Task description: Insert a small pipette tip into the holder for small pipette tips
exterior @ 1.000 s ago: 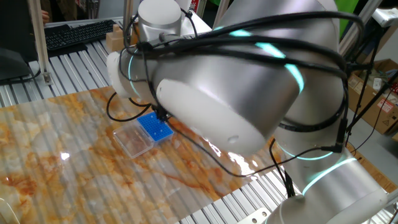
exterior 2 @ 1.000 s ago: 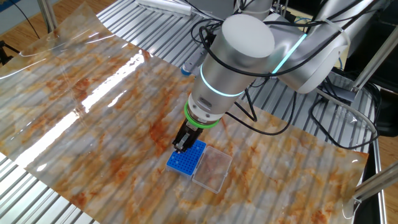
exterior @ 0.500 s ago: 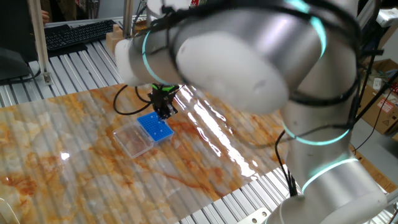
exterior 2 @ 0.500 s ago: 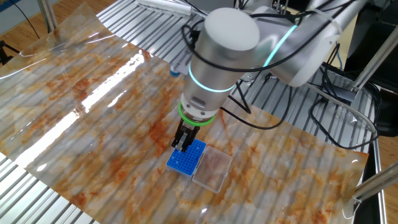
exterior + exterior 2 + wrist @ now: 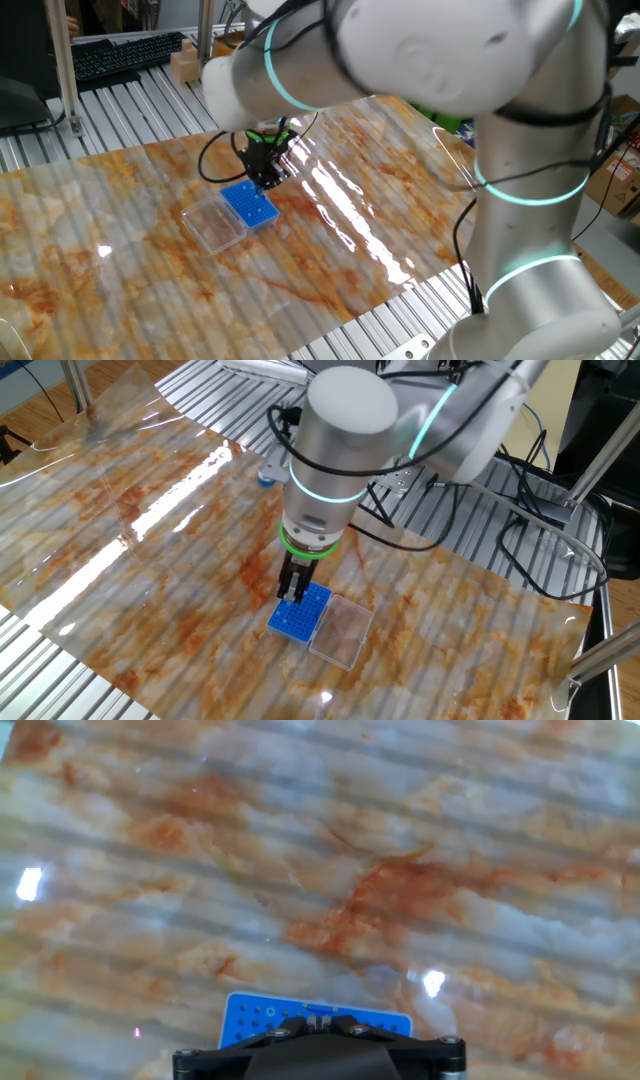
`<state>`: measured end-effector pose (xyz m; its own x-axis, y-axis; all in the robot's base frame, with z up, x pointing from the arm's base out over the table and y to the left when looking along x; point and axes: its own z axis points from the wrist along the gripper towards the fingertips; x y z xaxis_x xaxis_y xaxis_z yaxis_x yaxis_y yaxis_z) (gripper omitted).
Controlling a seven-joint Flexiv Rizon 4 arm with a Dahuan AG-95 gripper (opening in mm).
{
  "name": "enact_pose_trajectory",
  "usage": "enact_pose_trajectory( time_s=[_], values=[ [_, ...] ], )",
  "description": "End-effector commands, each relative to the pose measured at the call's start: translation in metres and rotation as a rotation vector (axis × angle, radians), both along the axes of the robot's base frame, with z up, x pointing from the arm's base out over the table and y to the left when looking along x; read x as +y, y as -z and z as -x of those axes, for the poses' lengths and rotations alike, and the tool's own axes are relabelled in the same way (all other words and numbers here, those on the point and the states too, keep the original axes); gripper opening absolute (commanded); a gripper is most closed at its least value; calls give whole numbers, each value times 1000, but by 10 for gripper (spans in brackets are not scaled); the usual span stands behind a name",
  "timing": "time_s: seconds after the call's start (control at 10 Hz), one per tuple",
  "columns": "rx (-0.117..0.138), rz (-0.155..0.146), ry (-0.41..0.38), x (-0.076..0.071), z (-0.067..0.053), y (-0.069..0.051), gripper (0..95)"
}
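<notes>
Hovering directly over the blue holder for small pipette tips (image 5: 300, 613), the pincer (image 5: 292, 593) was recorded w/ fingers pointing straight down, fingertips just above the rack's edge nearest the arm's wrist.

Item 1, pincer: fingers appeared close together in both fixed views; whether pressed fully shut or pinching sth could not be told. In the hand view the black finger base (image 5: 320, 1058) was shown, tips close together over the rack.

Item 2, small pipette tip: not made out in any view. Judged probably held betw. the fingers, long axis vertical, point down, but unconfirmed; too thin to be resolved.

Item 3, holder: bright blue rectangular rack, top a grid of tiny holes, lying flat on the worktop (image 5: 120, 250). Long axis was seen running diagonally in both fixed views. Contents: a few small pale tips discernible in the holes.

Item 4, clear plastic tray (image 5: 342, 631): colourless, similar size, touching or just beside the holder along one long side, on the side away from the pincer. Contents: appeared empty; marbled surface visible through it.

Key relation: target holes lay straight below the pincer, so the coming move was judged to be a short vertical descent, w/ fine lateral alignment over one hole. Risk judged: tip catching betw. holes if slightly off-axis.
</notes>
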<state>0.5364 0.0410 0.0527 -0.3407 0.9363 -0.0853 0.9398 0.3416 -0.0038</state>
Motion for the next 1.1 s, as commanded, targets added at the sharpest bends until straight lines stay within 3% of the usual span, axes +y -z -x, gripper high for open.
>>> enact_pose_trajectory(
  time_s=[0.1, 0.3, 0.4, 0.6, 0.8, 1.1],
  values=[
    [7, -41, -106, -4, 2, -4, 0],
    [11, -55, -185, -8, 2, -5, 0],
    [13, -69, -274, -11, 2, -5, 0],
    [14, -92, -377, -16, 1, -4, 0],
    [16, -96, -494, -17, 1, -4, 0],
    [9, -125, -629, -17, 0, -4, 0]
  ],
)
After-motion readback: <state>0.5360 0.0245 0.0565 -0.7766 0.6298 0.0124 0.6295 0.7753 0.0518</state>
